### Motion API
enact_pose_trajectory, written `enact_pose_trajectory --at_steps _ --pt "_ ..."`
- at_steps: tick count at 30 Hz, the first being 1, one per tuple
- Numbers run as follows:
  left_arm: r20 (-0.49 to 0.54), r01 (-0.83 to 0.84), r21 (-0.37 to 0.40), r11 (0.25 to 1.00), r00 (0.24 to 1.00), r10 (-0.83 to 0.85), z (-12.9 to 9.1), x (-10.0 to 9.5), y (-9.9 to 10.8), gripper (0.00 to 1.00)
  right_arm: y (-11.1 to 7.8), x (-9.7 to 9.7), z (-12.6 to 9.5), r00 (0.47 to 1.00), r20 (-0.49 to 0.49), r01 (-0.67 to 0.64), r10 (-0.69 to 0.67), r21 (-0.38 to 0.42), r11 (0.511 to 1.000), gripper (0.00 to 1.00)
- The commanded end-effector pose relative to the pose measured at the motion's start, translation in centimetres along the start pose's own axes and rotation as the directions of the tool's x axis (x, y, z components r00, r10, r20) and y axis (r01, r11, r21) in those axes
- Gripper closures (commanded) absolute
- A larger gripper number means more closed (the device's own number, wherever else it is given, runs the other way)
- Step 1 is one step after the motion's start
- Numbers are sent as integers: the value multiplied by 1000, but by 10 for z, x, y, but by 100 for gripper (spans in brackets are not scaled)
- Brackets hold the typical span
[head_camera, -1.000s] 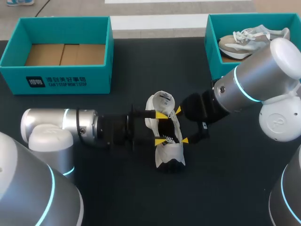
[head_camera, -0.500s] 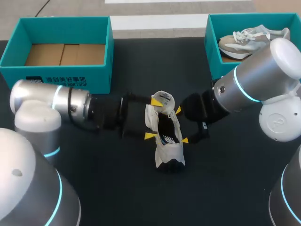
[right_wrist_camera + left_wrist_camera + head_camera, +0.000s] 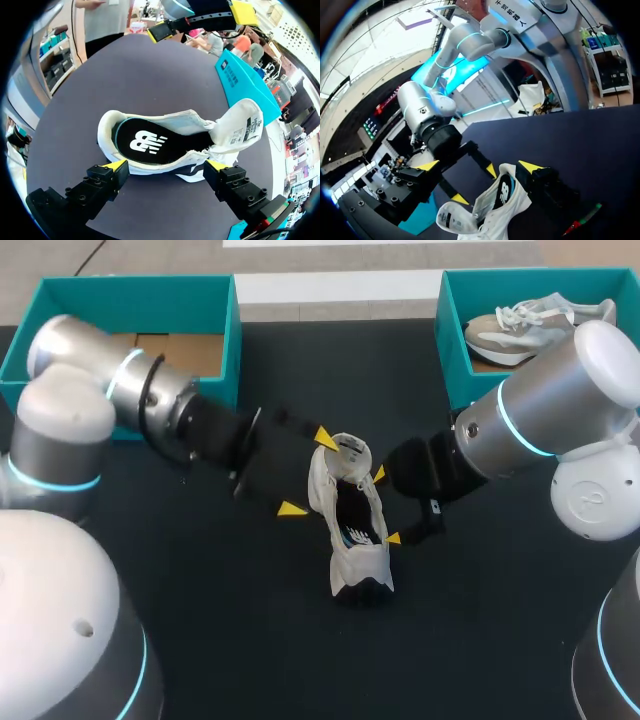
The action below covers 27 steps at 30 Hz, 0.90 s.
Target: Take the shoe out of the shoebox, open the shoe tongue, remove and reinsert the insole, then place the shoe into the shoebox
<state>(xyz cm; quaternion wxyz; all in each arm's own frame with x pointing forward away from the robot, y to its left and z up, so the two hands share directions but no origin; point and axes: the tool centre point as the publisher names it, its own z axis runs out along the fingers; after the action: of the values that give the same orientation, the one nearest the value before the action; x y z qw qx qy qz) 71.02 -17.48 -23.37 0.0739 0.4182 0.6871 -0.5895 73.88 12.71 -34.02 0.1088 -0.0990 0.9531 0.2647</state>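
**Shoe loose on the worktop, both jaws open**

The right jaws are open, with their tips leaning on one side of the shoe (image 3: 352, 530). The left jaws are open too, just beside the lifted tongue (image 3: 345, 452) and not touching it. The shoe lies in the middle of the worktop (image 3: 480, 640) with the insole (image 3: 142, 142) inside. I think a tug on the insole could drag or tip the shoe, since nothing grips it. The tongue might flop back down, and the two jaws are close enough to bump.
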Motion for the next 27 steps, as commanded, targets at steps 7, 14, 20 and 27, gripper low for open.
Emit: enact_pose_trajectory --at_steps 7,14,20,27 --pt "-139 2 6 1000 990 -1 0 -4 4 0 1 1 1 1000 2 -1 1 3 1000 0" --pt "-139 2 6 1000 990 -1 0 -4 4 0 -18 -3 -21 997 24 -69 68 12 998 0" --pt "-252 -52 -14 999 967 47 -1 -11 0 0 -33 2 -55 996 14 -87 86 47 995 0" --pt "-416 -97 -85 992 908 53 -9 -20 15 0 -46 6 -89 996 -59 -63 68 81 995 0"
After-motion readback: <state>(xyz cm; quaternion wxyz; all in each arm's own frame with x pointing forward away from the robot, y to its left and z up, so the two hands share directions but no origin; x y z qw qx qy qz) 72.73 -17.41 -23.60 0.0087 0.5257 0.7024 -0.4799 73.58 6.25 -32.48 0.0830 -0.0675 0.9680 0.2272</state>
